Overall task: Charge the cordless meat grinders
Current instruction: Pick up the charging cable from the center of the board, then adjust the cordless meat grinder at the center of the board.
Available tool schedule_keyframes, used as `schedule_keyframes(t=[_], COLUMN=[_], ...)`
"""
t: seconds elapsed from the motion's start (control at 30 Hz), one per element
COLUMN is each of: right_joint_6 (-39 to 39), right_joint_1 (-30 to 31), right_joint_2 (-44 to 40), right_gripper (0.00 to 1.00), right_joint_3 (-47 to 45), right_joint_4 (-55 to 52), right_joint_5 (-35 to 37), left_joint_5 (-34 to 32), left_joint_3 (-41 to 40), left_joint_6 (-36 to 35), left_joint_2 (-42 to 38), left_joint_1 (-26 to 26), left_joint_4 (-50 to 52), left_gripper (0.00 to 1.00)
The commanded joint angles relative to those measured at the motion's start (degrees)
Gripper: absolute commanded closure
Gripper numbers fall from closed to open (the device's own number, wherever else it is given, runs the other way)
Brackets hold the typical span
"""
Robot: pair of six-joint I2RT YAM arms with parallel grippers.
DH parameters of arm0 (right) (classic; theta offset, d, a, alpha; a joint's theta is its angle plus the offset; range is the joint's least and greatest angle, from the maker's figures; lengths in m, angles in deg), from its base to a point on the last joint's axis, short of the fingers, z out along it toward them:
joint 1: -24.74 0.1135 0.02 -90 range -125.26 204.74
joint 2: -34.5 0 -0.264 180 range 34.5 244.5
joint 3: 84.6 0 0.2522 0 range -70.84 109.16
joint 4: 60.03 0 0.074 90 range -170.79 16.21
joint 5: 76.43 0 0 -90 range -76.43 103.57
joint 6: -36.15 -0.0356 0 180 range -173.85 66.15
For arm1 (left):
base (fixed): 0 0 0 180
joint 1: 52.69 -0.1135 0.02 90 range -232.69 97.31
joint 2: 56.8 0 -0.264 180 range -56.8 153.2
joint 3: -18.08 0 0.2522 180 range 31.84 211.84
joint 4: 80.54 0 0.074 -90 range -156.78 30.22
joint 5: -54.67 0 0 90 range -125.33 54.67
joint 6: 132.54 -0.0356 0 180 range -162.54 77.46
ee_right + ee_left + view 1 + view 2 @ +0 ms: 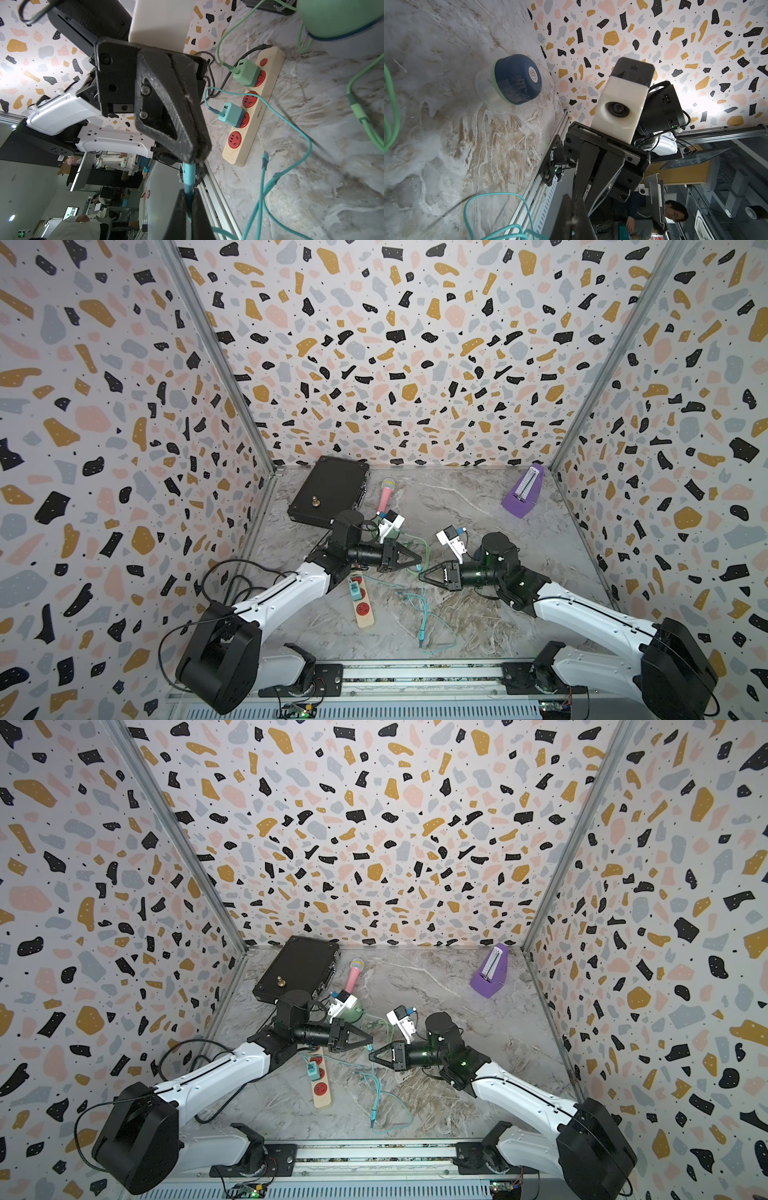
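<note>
Step in hand, by judgement: handing the teal cable point(188, 174) from gripper to gripper. Confirm in the right wrist view, lower centre: left gripper point(197, 158) and right gripper point(188, 192) both pinched shut on that cable, tip to tip. Cannot confirm this in the top views; too small there. Next: free one grip, carry the plug end to the navy grinder point(517, 79), line up with its port. Locate navy grinder upper left in the left wrist view only; mint grinder point(353, 1015) near centre in both top views.
</note>
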Motion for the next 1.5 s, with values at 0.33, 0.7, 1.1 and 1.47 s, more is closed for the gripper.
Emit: schedule_keyframes(t=[0.33,0.7,1.1,1.47], right_joint_6=[2.52,-0.31,2.23,-1.24], right_joint_1=[-0.36,-3.33,-8.82,-15.92], right_joint_2=[-9.56,-25.31,-27.79,-29.65], right_gripper=[1.0,1.0,1.0,1.0], right_joint_3=[1.32,-3.02,-2.63,0.3], right_joint_4=[-32.32,-50.83,-52.82,-65.14], right_joint_5=[9.29,15.77,14.24,28.57], left_joint_5=[-9.03,-17.74,-18.2,-27.89], left_joint_3=[16.53,27.53,28.1,44.72], left_joint_6=[-29.0,-36.12,-33.54,-33.42], left_joint_2=[-1.4,8.65,12.02,26.71], left_joint_1=[-0.9,5.95,11.56,14.95], left_joint_4=[38.5,49.26,46.98,50.04], left_gripper=[0.52,0.41,0.4,0.34])
